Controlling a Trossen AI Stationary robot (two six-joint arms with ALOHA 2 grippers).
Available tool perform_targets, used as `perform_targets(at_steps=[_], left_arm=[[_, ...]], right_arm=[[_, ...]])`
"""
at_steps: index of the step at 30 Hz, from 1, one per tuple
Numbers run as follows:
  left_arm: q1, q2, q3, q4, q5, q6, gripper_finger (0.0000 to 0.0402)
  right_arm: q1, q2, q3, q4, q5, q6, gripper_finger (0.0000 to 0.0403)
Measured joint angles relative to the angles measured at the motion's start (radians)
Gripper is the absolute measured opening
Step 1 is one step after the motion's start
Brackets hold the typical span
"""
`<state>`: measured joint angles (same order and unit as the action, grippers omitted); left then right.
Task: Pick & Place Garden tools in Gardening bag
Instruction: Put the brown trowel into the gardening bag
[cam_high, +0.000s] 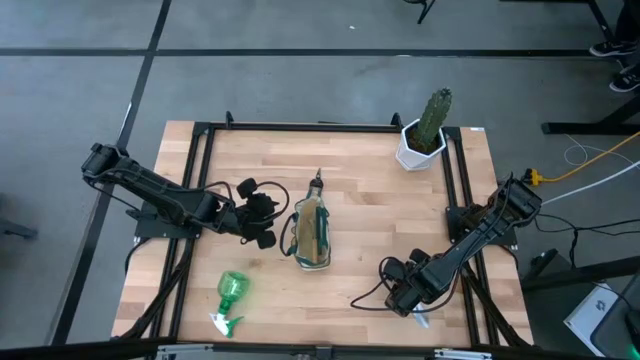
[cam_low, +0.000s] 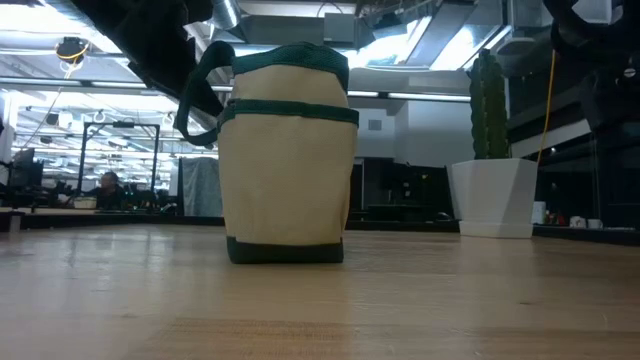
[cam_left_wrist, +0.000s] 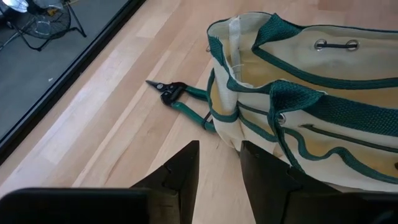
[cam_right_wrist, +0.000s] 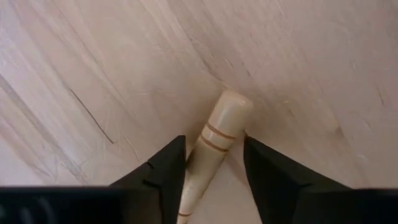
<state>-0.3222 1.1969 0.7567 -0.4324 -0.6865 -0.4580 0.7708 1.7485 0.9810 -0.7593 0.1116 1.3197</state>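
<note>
Your right gripper (cam_right_wrist: 211, 168) sits low near the desk's front-right corner, jaws narrow around a wooden tool handle (cam_right_wrist: 214, 146), not clearly clamped. Left gripper (cam_left_wrist: 219, 171), jaws narrow and empty, is beside the gardening bag (cam_high: 312, 232) mid-desk. Risk: the round handle rolls out on lift.

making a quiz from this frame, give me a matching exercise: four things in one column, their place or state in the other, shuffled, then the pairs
Things:
1. gardening bag
2. spray bottle
3. pruning shears
4. wooden handle

Places or states:
A. between the right gripper's jaws
B. lying on its side near the table's front edge
C. on the table against the bag's base
D. standing mid-table beside the left gripper

Pairs: 1-D, 2-B, 3-C, 4-A
</note>
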Motion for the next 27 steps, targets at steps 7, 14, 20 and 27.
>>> perform_targets(at_steps=[7,14,20,27], left_arm=[[0.0,0.0,0.0,0.0,0.0,0.0,0.0113],[0.0,0.0,0.0,0.0,0.0,0.0,0.011],[0.001,0.0,0.0,0.003,0.003,0.0,0.011],[0.002,0.0,0.0,0.039,0.133,0.077,0.0113]], right_arm=[[0.0,0.0,0.0,0.0,0.0,0.0,0.0093],[-0.012,-0.001,0.0,0.0,0.0,0.0,0.0073],[-0.043,-0.001,0.0,0.009,0.0,0.0,0.0071],[-0.082,-0.001,0.0,0.041,0.017,0.0,0.007]])
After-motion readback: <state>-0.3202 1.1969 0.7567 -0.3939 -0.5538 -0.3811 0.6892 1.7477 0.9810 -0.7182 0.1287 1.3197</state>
